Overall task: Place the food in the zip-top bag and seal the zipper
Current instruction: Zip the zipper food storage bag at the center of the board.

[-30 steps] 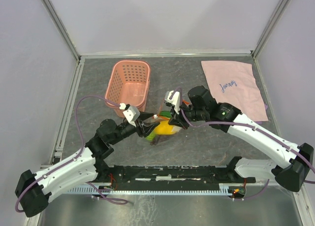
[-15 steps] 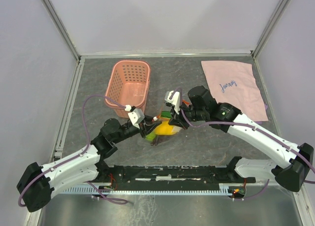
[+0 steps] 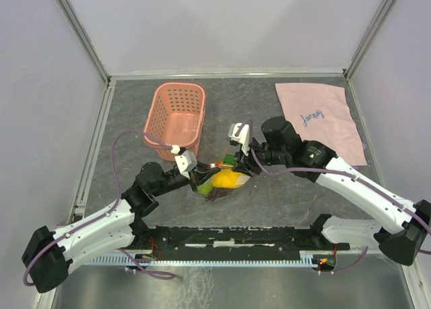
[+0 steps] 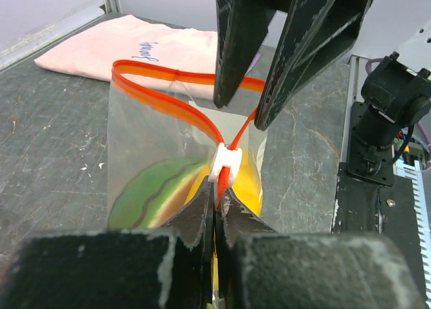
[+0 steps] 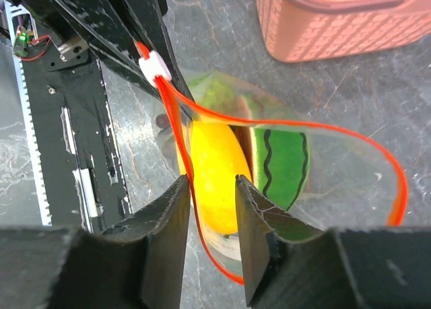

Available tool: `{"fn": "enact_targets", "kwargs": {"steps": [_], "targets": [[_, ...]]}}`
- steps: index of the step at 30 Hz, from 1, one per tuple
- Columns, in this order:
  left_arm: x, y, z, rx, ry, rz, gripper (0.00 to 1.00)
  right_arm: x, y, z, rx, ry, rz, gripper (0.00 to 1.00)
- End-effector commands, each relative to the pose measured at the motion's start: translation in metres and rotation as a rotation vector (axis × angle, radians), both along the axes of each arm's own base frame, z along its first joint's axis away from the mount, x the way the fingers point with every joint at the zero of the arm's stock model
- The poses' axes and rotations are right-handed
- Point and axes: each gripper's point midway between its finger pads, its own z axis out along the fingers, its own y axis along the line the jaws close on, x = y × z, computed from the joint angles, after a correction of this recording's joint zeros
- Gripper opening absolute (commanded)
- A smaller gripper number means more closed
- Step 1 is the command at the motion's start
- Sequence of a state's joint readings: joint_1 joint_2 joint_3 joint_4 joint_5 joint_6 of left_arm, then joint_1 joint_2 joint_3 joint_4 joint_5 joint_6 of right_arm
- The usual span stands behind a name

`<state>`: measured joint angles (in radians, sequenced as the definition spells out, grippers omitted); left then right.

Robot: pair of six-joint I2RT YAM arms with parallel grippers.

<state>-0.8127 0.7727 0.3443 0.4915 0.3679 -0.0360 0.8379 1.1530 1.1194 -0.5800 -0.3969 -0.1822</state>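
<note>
The left gripper is clamped tight on the end of the zipper, its two black fingers pressed together on the red-orange strip just below a small white slider. From that pinch the strip splits into two bands that bow apart into a loop, so the mouth of the clear bag stands open beyond the slider.

The right gripper faces the left one from the other side of the bag. Its fingers stand a narrow gap apart, and one band of the zipper runs through that gap. The wrist view shows space on both sides of the strip, so the gripper holds nothing.

Inside the bag lies the food: a yellow fruit in the middle and a green piece with dark wavy stripes beside it, both pressed against the plastic. From above, something dark shows at the bag's near bottom, too small to name.

The bag sits about midway across the worktop, nearer the near edge than the far one, between the two arms. The pink slotted basket stands just beyond it, toward the far left, apart from the bag. A pink cloth with script writing lies flat in the far right corner, well apart from both.
</note>
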Motion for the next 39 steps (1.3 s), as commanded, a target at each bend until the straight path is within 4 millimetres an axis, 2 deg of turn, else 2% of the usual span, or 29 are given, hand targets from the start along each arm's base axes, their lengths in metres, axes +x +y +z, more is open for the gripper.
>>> {"fn": "enact_targets", "kwargs": {"steps": [1,4,7,12,20,28,31,33,36,39], "targets": [[-0.006,-0.005,0.038,-0.043,-0.094,-0.054,0.03,0.001,0.005,0.052,0.103,-0.13,0.047,0.43],[-0.007,-0.008,0.036,-0.028,-0.079,-0.075,0.03,-0.007,0.01,0.061,0.132,-0.178,0.142,0.46],[-0.009,-0.009,0.038,-0.027,-0.075,-0.089,0.03,-0.007,0.019,0.072,0.175,-0.229,0.187,0.46],[-0.009,-0.009,0.04,-0.03,-0.072,-0.085,0.03,-0.015,0.034,0.075,0.216,-0.247,0.318,0.44],[-0.009,-0.011,0.041,-0.027,-0.06,-0.094,0.03,-0.013,0.056,0.07,0.221,-0.189,0.387,0.43],[-0.006,-0.012,0.04,-0.025,-0.038,-0.085,0.03,-0.021,0.062,0.058,0.204,-0.144,0.436,0.43],[-0.006,-0.012,0.041,-0.029,-0.037,-0.082,0.03,-0.017,0.062,0.054,0.186,-0.15,0.421,0.42],[-0.006,-0.012,0.041,-0.029,-0.037,-0.082,0.03,-0.013,0.06,0.049,0.166,-0.158,0.407,0.38],[-0.006,-0.012,0.041,-0.031,-0.036,-0.079,0.03,-0.008,0.056,0.045,0.131,-0.172,0.382,0.25],[-0.006,-0.011,0.041,-0.033,-0.034,-0.077,0.03,-0.004,0.051,0.039,0.092,-0.181,0.36,0.18]]}}
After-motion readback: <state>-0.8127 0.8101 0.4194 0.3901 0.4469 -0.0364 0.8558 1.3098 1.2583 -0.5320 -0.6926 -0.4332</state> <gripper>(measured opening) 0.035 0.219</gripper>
